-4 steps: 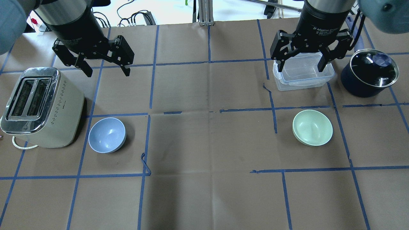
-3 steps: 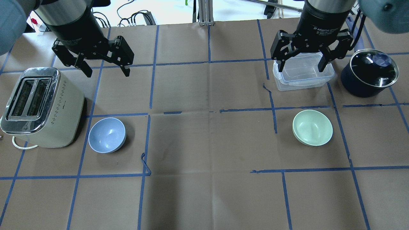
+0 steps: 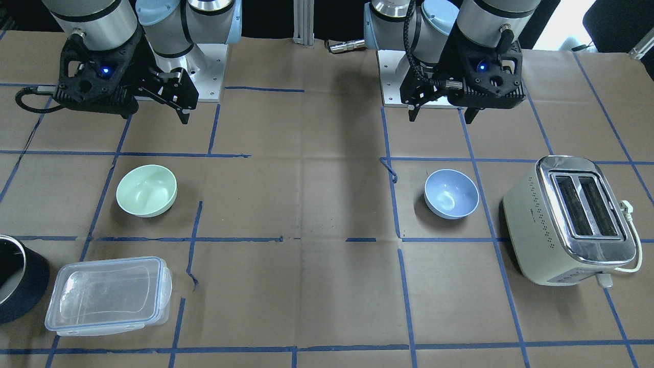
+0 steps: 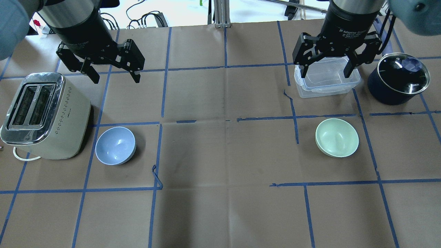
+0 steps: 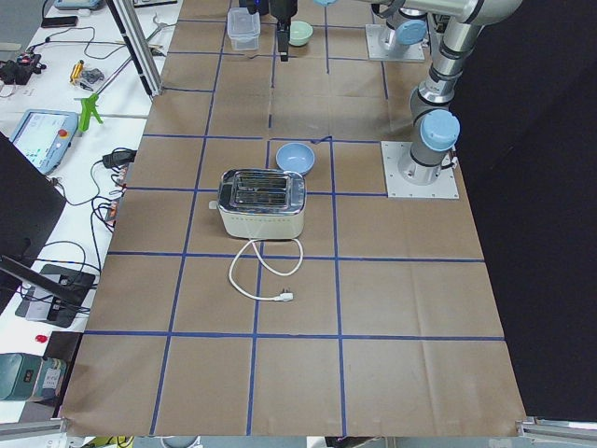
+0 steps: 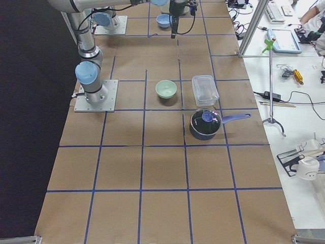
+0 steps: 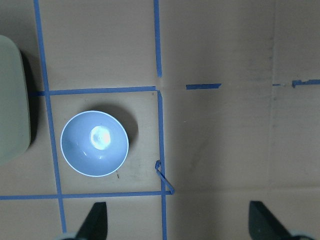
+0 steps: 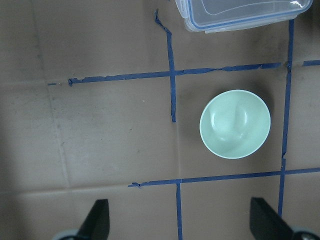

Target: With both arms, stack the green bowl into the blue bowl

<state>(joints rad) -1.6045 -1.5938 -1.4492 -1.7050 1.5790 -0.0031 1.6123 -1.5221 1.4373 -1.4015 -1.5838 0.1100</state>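
The left arm (image 3: 493,13) and right arm (image 3: 94,18) are shiny silver tubes with light-blue round caps (image 3: 158,10) at the joints. The left gripper (image 4: 115,79) and right gripper (image 4: 325,74) are black, each with a tiny blue light (image 3: 106,71). The right one's collar (image 4: 348,24) has white writing (image 4: 351,32). Black cables (image 3: 23,102) hang by the wrists.

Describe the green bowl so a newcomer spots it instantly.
Find the dark saucepan with a glass lid on the robot's right side; a clear lidded container lies beside it. In the next taped square towards the robot stands the green bowl, upright and empty. It is mint green, unlike the blue bowl by the toaster.
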